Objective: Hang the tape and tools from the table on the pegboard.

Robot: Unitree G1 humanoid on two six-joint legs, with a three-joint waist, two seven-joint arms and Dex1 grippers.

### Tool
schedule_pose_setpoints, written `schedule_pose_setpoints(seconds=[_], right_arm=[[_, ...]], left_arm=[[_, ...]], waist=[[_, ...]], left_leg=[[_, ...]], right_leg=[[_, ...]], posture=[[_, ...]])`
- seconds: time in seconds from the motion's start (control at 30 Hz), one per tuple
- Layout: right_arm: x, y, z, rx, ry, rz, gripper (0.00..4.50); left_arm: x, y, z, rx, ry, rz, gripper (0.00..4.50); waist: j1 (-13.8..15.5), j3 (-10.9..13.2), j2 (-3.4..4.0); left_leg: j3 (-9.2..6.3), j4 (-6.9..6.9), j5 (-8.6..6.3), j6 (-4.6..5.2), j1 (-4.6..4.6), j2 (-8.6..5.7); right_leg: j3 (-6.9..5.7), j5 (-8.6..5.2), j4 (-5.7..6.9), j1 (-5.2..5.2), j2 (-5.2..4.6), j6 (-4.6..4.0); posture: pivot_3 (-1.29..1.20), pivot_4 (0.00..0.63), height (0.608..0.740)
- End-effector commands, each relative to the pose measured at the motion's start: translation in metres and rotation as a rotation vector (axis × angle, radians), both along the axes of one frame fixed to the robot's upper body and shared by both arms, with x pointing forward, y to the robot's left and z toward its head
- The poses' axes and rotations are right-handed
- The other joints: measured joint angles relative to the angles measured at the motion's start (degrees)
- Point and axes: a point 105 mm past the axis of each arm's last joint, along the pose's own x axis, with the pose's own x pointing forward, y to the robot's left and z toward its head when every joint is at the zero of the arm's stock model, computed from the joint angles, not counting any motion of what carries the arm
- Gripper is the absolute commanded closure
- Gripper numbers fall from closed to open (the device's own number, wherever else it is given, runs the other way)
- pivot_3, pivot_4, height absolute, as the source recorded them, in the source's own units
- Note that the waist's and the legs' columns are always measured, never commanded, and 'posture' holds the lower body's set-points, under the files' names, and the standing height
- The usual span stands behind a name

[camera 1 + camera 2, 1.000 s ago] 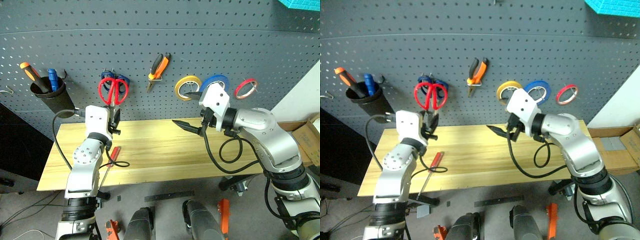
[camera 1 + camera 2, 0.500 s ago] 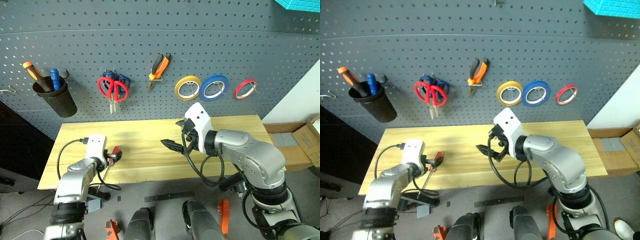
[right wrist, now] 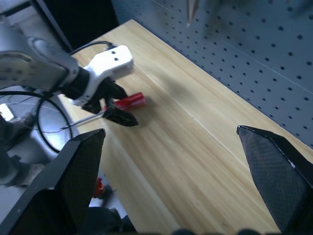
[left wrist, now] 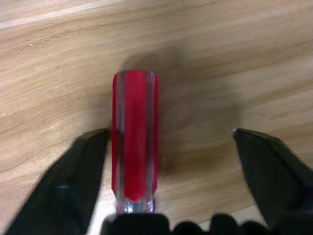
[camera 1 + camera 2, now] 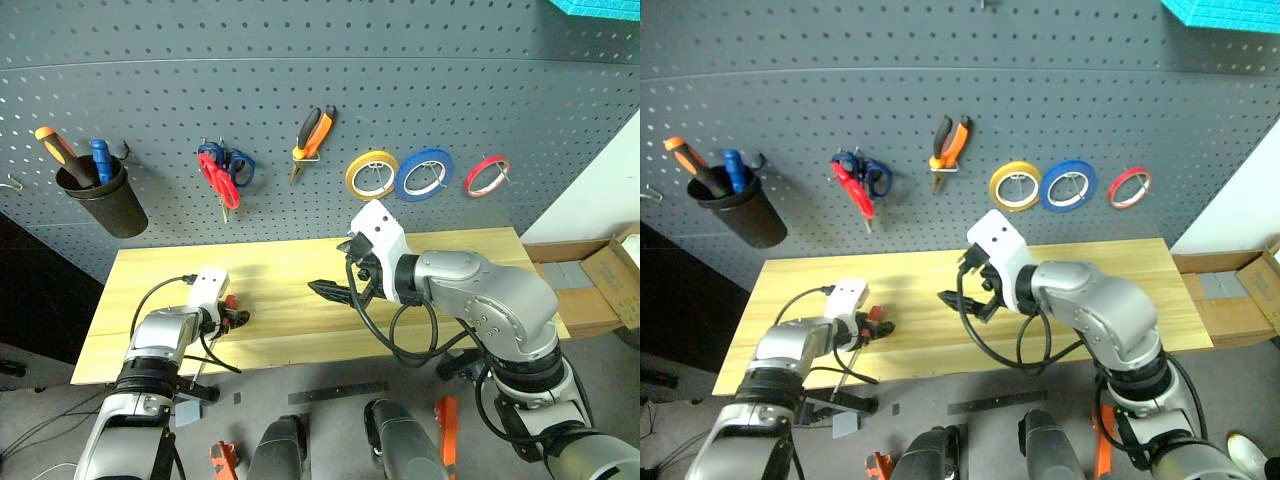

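The red-handled screwdriver (image 4: pixel 134 142) lies on the table (image 5: pixel 450 250) near its front left edge. My left gripper (image 5: pixel 232 316) is down at it, open, with the handle between the fingers; one finger (image 4: pixel 83 166) touches the handle and the other stands well apart. My right gripper (image 5: pixel 338 270) hovers open and empty over the middle of the table. On the pegboard (image 5: pixel 500 90) hang the red scissors (image 5: pixel 218 180), tilted, the orange-and-black pliers (image 5: pixel 310 135) and the red tape (image 5: pixel 487 175).
Blue-handled scissors (image 5: pixel 238 160) hang behind the red ones. Yellow (image 5: pixel 372 175) and blue (image 5: pixel 425 173) tape rolls hang left of the red tape. A black cup (image 5: pixel 100 200) with two screwdrivers hangs at far left. Cardboard boxes (image 5: pixel 600 275) stand right of the table.
My left gripper came down from the red scissors on the pegboard to the screwdriver on the table. The scissors now hang tilted. My right gripper sank and moved left.
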Motion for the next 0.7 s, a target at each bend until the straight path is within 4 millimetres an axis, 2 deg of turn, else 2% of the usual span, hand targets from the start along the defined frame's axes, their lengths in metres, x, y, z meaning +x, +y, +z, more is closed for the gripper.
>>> schedule_pose_setpoints(seconds=[0.03, 0.2, 0.37, 0.47, 0.57, 0.7], right_arm=[[-0.002, 0.003, 0.015, 0.045, -0.037, 0.035, 0.0], [-0.013, 0.005, 0.025, 0.04, -0.15, 0.142, 0.0], [-0.03, 0.008, 0.043, 0.082, -0.338, 0.283, 0.0], [-0.035, 0.009, 0.054, 0.113, -0.391, 0.322, 0.0], [-0.039, 0.011, 0.064, 0.138, -0.437, 0.37, 0.0], [-0.036, 0.01, 0.066, 0.126, -0.465, 0.393, 0.0]], left_arm=[[-0.012, 0.0, -0.014, 0.002, 0.048, 0.004, 1.92], [-0.014, -0.004, -0.01, -0.011, -0.015, 0.06, 3.59], [-0.013, 0.001, 0.018, -0.021, -0.155, 0.136, 3.67], [-0.012, 0.001, 0.043, -0.008, -0.276, 0.145, 3.67], [-0.01, 0.002, 0.084, 0.002, -0.447, 0.178, 3.67], [-0.005, -0.005, 0.132, 0.0, -0.634, 0.196, 3.67]], waist=[[-0.1, 0.0, 0.02], [0.0, -0.1, 0.08], [-0.1, -0.1, 0.07], [-0.1, -0.1, 0.05], [0.0, -0.1, 0.01], [0.3, -0.2, -0.06]], left_leg=[[-0.01, 0.0, 0.0, 0.0, 0.0, 0.0], [0.02, 0.01, 0.0, 0.0, 0.0, -0.05], [0.02, 0.0, 0.0, 0.0, -0.02, -0.05], [-0.01, 0.0, 0.0, -0.01, -0.03, -0.02], [-0.02, 0.04, 0.0, -0.01, -0.05, -0.02], [0.01, 0.06, 0.0, -0.01, -0.04, -0.05]], right_leg=[[0.0, 0.0, 0.0, 0.01, 0.0, 0.0], [0.01, 0.01, 0.0, 0.02, -0.09, 0.01], [-0.01, 0.01, -0.02, 0.0, -0.11, 0.04], [-0.03, 0.01, -0.01, -0.01, -0.09, 0.04], [-0.03, 0.03, -0.01, 0.0, -0.09, 0.03], [-0.01, 0.05, -0.01, 0.03, -0.11, 0.05]], posture=[[-0.18, 0.215, 0.74], [-0.16, 0.199, 0.74], [-0.16, 0.184, 0.74], [-0.15, 0.179, 0.74], [-0.14, 0.169, 0.74], [-0.12, 0.157, 0.74]])
